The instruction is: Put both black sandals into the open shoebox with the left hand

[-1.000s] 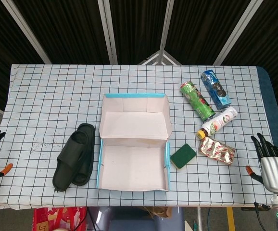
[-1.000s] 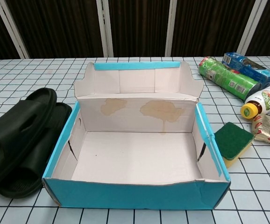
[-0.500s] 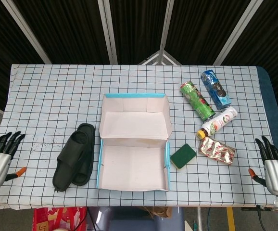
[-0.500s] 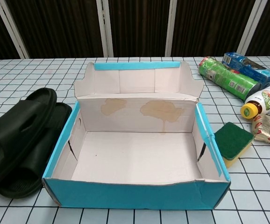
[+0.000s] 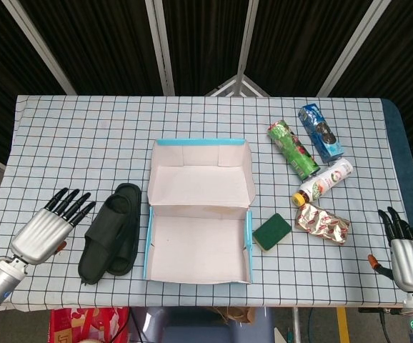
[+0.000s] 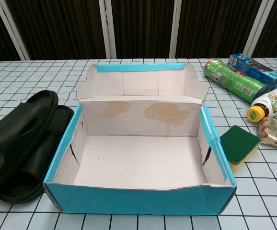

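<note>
Two black sandals [image 5: 111, 232] lie stacked side by side on the checked tablecloth, just left of the open shoebox [image 5: 199, 268]. In the chest view the sandals [image 6: 21, 143] sit against the blue box wall [image 6: 138, 200]; the box is empty inside. My left hand [image 5: 47, 228] hovers left of the sandals with fingers straight and spread, holding nothing. My right hand [image 5: 405, 249] is at the table's right front edge, fingers extended, empty. Only a fingertip of my left hand shows in the chest view.
Right of the box lie a green sponge [image 5: 271, 232], a crumpled foil packet [image 5: 323, 224], a white bottle with a yellow cap [image 5: 324, 181], a green can [image 5: 292, 148] and a blue packet [image 5: 320, 133]. The box lid [image 5: 200, 177] stands open at the back.
My left hand has come in from the left table edge toward the sandals, moving right. The right hand has sunk slightly lower at the right edge. Sandals and box have not moved.
</note>
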